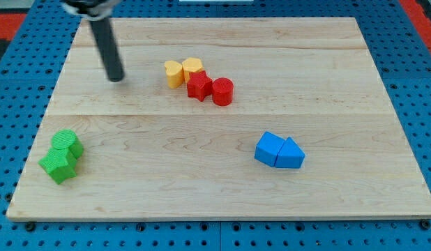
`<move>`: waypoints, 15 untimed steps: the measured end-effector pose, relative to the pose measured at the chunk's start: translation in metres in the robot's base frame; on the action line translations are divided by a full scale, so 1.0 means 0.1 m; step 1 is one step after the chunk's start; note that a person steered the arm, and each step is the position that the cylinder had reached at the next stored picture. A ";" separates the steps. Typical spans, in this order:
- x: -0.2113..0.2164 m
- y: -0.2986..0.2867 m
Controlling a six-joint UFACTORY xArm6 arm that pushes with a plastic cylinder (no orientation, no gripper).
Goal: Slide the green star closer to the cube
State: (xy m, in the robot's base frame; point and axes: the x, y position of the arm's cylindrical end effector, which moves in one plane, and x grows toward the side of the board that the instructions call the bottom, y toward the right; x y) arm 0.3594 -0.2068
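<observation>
**Inspection note: rod moving far from the green pair, star not yet engaged**

Plainly, the arm carried no fingers at all, so there was nothing to report as released or clenched; it ended in a dark rod, and my tip [116,77] was moving over the wooden counter [327,84] near the view's top left. It stood apart from every block, left of the yellow and red cluster and well above the green pair.

The green star [58,166] lay near the view's bottom left corner, touching a second green block [67,143] just above it, whose shape was a round cylinder. The blue cube [270,148] is meant; the star was well apart from it, across the board to the view's right, and the tip would, in my judgement, need to come round to the star's left side to push it that way.

Count, by colour:
- Green: two, the star and its neighbour.
- Blue: two, the cube touching a blue wedge-like block [292,154] on its right.
- Red: two, a red star [198,86] and a red cylinder [222,91], adjoining.
- Yellow: two, a left yellow block [174,73] and a right yellow block [192,67], shapes unclear, huddled against the reds.

Eight blocks in all, grouped in like-coloured pairs.
</observation>
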 end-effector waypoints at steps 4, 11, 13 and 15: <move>1.79 -0.75; 1.78 1.07; 1.70 2.20; 1.72 1.49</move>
State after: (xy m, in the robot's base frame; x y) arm 0.5312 -0.0581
